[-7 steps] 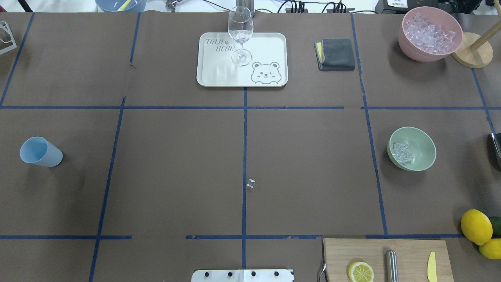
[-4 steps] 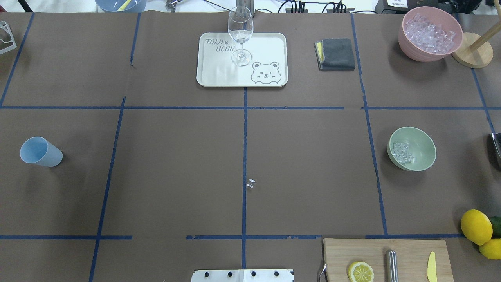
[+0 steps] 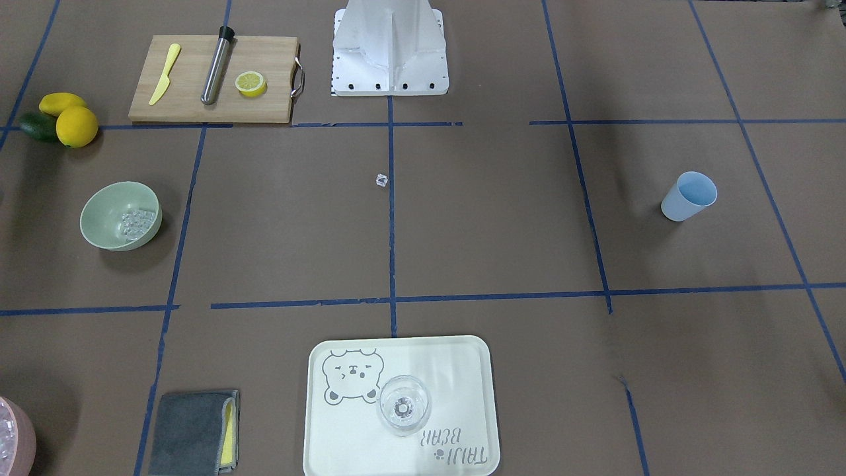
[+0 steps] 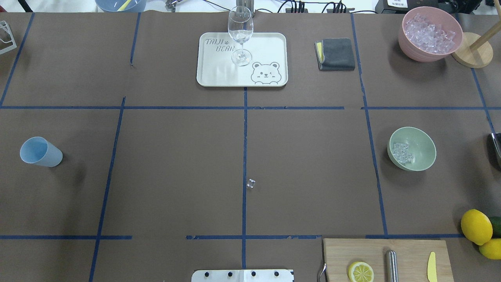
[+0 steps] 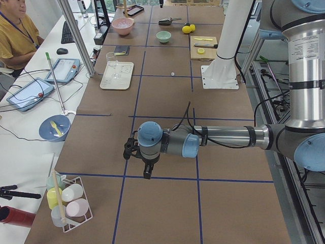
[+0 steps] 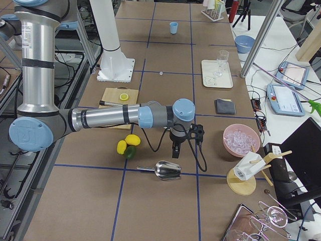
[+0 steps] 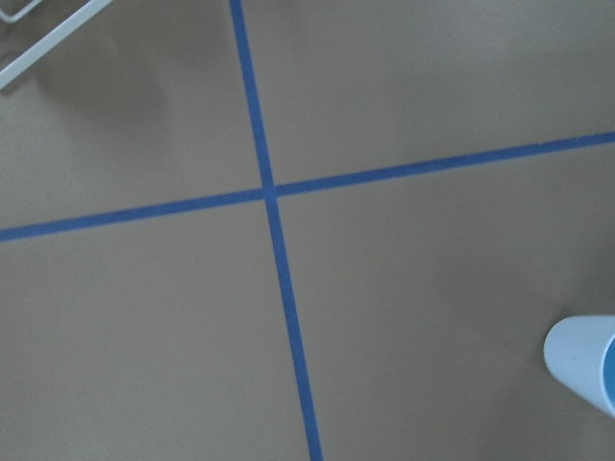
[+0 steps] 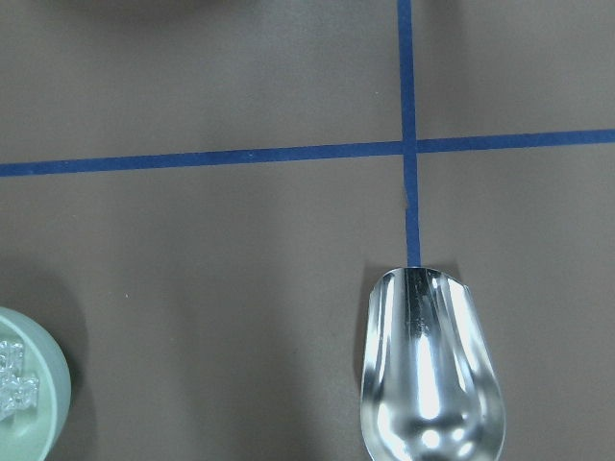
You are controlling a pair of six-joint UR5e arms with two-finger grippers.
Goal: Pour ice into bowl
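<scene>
The sage-green bowl (image 4: pixel 411 149) stands at the right of the table and holds a handful of clear ice cubes (image 4: pixel 403 152). It also shows in the front view (image 3: pixel 121 215) and at the right wrist view's lower left edge (image 8: pixel 29 384). One loose ice cube (image 4: pixel 251 183) lies on the table's centre line. An empty blue cup (image 4: pixel 40 152) stands at the far left. My left gripper (image 5: pixel 146 172) hangs beyond the cup, off the overhead view; I cannot tell if it is open. My right gripper (image 6: pixel 175 149) hangs over a metal scoop (image 8: pixel 432 375); I cannot tell its state.
A pink bowl full of ice (image 4: pixel 429 33) and a wooden stand (image 4: pixel 471 50) are at the back right. A tray (image 4: pixel 219 74) with a wine glass (image 4: pixel 240 35), a grey cloth (image 4: pixel 336 54), a cutting board (image 4: pixel 411 250) and lemons (image 4: pixel 476 226) surround the middle.
</scene>
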